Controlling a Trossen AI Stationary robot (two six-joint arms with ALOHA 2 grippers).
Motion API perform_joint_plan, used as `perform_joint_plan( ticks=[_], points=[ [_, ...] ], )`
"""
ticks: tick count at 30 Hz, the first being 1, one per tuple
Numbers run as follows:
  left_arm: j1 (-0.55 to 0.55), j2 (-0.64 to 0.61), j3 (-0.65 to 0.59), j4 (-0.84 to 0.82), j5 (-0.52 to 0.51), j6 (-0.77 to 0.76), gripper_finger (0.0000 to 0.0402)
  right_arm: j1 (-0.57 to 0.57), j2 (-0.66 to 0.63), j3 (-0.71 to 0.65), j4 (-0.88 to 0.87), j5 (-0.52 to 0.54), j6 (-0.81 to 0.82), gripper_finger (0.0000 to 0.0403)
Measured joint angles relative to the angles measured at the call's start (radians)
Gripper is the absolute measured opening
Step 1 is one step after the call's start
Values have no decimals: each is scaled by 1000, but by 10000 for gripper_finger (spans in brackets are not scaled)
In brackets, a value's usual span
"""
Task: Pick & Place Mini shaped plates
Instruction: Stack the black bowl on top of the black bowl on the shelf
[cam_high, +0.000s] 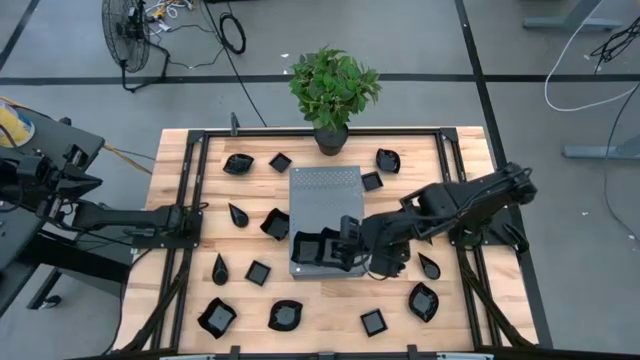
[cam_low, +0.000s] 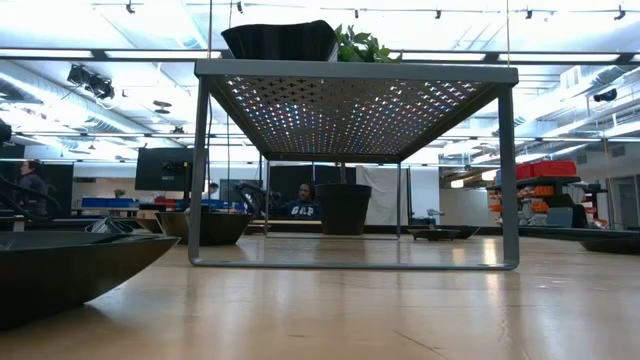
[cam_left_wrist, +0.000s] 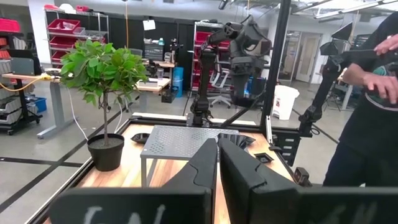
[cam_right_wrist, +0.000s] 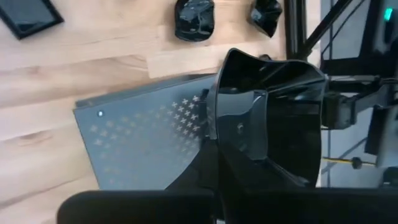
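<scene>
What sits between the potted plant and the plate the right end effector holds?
In the high view, only the grey perforated slab spans from the potted plant to the square plate in the right end effector.

Pale wooden table (cam_high: 470, 310) with black rails, grey perforated stand (cam_high: 325, 200) under the right gripper (cam_high: 345, 243), potted plant (cam_high: 333, 90) beyond it, small black dishes (cam_high: 373, 322) scattered around, one dish (cam_high: 312, 250) in the gripper, another on the stand
</scene>
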Motion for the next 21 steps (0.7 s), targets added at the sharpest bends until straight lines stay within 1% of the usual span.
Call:
perform_joint_plan(
  ticks=[6,10,13,18,19,21],
  points=[
    [0,0,-1,-1,0,-1,23,-14,29,0,88,-3,-72,0],
    [0,0,-1,-1,0,0,23,-33,51,0,102,-44,-121,0],
    [0,0,0,0,0,0,23,-46,71,-5,137,-53,-138,0],
    [0,0,0,0,0,-1,23,-68,84,-63,225,-60,-167,0],
    [0,0,0,2,0,0,23,-74,84,-79,223,-62,-174,0],
    [0,0,0,0,0,0,23,-83,84,-120,273,-63,-189,0]
  ],
)
